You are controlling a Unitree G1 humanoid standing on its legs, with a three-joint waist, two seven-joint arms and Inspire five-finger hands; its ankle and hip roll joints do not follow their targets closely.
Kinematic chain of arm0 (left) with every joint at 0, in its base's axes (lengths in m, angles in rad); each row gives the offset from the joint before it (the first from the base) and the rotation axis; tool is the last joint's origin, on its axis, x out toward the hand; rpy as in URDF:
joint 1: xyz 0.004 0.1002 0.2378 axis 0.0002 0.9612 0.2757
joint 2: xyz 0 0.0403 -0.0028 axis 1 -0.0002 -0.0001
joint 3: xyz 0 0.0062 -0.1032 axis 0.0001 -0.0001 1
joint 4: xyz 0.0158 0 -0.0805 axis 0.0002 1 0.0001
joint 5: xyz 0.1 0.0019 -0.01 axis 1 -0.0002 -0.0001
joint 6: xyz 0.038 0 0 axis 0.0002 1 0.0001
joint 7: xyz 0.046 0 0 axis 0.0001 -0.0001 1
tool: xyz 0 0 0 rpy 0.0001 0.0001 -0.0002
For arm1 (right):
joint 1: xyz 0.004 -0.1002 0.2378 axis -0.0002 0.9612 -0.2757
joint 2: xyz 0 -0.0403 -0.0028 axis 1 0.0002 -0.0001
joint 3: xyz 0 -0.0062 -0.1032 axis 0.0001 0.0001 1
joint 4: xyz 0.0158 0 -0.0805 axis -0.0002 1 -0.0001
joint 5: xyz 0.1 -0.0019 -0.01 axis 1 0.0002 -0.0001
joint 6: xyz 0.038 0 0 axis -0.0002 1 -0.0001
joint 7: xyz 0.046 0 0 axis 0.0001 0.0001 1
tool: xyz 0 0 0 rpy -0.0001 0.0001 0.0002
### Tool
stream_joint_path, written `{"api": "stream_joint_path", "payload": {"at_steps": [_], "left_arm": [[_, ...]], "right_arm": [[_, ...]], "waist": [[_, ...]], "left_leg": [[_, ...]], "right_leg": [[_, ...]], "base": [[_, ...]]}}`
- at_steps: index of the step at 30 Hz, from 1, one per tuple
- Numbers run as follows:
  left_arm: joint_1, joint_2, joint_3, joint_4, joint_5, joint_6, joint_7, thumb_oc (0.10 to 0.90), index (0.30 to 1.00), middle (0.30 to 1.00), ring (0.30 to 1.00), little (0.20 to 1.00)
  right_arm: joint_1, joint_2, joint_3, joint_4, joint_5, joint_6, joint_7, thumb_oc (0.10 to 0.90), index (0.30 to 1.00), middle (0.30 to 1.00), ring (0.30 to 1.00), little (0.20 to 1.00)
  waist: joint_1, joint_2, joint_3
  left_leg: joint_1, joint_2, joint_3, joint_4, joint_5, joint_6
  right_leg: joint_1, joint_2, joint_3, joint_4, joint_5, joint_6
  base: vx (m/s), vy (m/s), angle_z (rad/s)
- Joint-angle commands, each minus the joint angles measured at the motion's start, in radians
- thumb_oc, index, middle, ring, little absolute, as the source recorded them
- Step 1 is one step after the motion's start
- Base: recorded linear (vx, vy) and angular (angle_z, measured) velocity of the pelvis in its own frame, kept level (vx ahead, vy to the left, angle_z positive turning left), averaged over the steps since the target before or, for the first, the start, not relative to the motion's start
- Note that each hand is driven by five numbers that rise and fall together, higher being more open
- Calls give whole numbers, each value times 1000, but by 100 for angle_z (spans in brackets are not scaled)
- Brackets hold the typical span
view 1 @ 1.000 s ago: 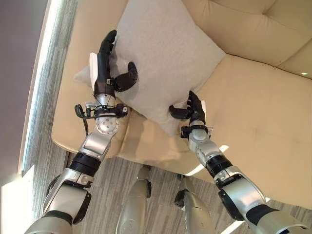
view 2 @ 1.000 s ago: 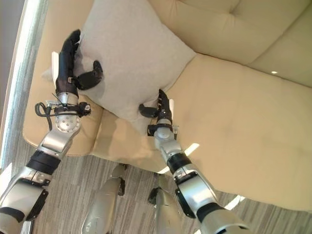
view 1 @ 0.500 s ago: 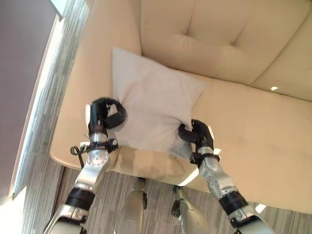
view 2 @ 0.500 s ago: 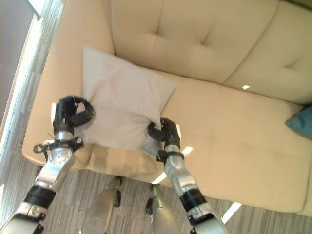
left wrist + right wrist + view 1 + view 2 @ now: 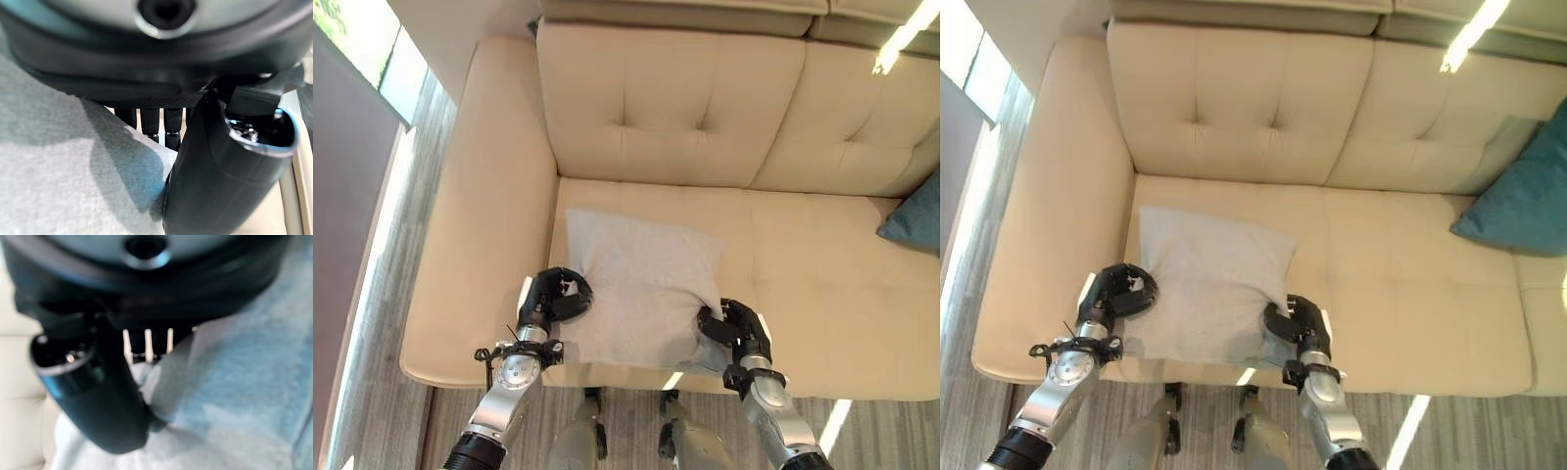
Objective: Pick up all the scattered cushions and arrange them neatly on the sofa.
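While the grey cushion (image 5: 641, 284) is gripped by left hand (image 5: 554, 297) and right hand (image 5: 734, 330), uneven release could leave it skewed.

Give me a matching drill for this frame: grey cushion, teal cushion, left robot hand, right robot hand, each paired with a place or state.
Column 1:
1. grey cushion
2. teal cushion
3. left robot hand
4. right robot hand

Column 2:
A. curled on the grey cushion's front right corner
B. leaning against the backrest at the sofa's right end
C. held between both hands, near the left armrest
D. curled on the grey cushion's left edge

Pairs: 1-C, 2-B, 3-D, 4-A
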State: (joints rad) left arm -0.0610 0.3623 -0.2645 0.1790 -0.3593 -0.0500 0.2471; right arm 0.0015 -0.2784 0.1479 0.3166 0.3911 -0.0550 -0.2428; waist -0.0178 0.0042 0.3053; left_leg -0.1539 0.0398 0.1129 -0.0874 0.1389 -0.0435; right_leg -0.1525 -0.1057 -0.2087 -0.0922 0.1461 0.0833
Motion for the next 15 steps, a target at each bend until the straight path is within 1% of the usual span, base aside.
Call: {"api": "stream_joint_path", "payload": {"at_steps": [1,5,6,9,10,11,13,15], "left_arm": [[7,-8,-45,-114,-36,-74,-76,400,300,300,300,300],[9,-11,-49,-133,-32,-71,-81,400,300,300,300,300],[7,-14,-56,-135,-32,-67,-87,400,300,300,300,300],[3,-17,-65,-133,-38,-65,-84,400,300,300,300,300],[0,-17,-69,-130,-38,-64,-82,400,300,300,300,300],[-7,-16,-74,-134,-32,-63,-81,400,300,300,300,300],[-16,-21,-82,-137,-28,-64,-76,400,300,300,300,300],[-9,-26,-83,-140,-26,-61,-80,400,300,300,300,300]], "right_arm": [[7,10,-22,-192,-30,-118,34,400,300,300,300,300],[33,-5,-40,-206,-33,-125,39,400,300,300,300,300],[47,-14,-58,-214,-37,-126,40,400,300,300,300,300],[51,-19,-70,-216,-37,-132,34,400,300,300,300,300],[47,-18,-75,-216,-33,-134,29,400,300,300,300,300],[43,-19,-83,-217,-34,-136,21,400,300,300,300,300],[30,-22,-97,-224,-38,-140,6,400,300,300,300,300],[24,-23,-100,-226,-58,-134,0,400,300,300,300,300]], "waist": [[-25,-22,-168],[-41,-27,-167],[-49,-31,-164],[-54,-37,-160],[-54,-38,-155],[-54,-43,-149],[-51,-50,-143],[-53,-44,-154]], "left_leg": [[16,13,-13,117,-175,-19],[22,30,-14,158,-184,-28],[14,41,-17,200,-191,-34],[7,40,-26,236,-201,-33],[1,32,-36,256,-207,-31],[-9,9,-60,273,-217,-28],[-53,-53,-104,292,-225,-21],[-51,-68,-116,256,-232,-2]], "right_leg": [[54,20,7,43,-183,43],[87,40,24,36,-200,28],[105,49,28,32,-209,17],[120,49,29,32,-211,10],[121,46,29,36,-210,9],[118,41,32,40,-206,8],[105,38,38,50,-199,6],[86,46,49,66,-199,11]], "base": [[-9,-150,-18],[-7,-109,-8],[2,-115,-8],[6,-44,-1],[0,0,0],[-34,11,1],[-47,31,2],[3,74,-6]]}}
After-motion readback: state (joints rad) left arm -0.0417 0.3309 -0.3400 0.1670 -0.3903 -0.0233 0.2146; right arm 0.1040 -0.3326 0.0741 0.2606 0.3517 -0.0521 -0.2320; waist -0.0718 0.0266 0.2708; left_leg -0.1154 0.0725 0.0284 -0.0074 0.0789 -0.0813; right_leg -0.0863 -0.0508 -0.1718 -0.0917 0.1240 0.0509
